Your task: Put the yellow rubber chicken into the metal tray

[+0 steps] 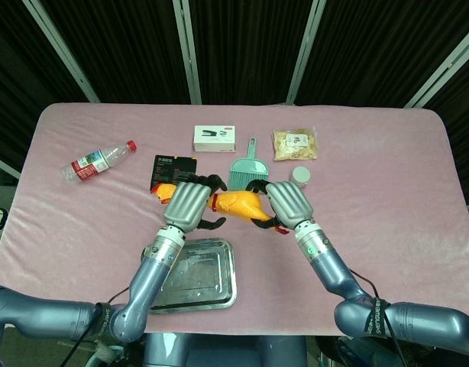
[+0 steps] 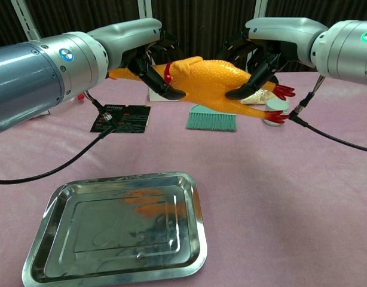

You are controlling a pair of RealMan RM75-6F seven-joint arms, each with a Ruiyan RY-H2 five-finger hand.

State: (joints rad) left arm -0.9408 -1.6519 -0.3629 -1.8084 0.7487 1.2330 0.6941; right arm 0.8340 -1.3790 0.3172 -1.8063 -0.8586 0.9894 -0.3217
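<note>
The yellow rubber chicken (image 2: 210, 81) (image 1: 236, 204) hangs level in the air above the table, head to the left, red feet to the right. My right hand (image 2: 264, 45) (image 1: 289, 203) grips its rear body from the right side. My left hand (image 2: 149, 51) (image 1: 190, 203) has its fingers still open around the chicken's neck near the red collar. The metal tray (image 2: 189, 239) (image 1: 227, 287) lies flat and empty on the pink cloth, below and to the left of the chicken, showing an orange reflection.
Behind the chicken lie a teal dustpan brush (image 1: 247, 170), a black card (image 1: 172, 168), a white box (image 1: 215, 138), a snack bag (image 1: 295, 144), a small round tin (image 1: 300, 175) and a plastic bottle (image 1: 97, 160) at far left.
</note>
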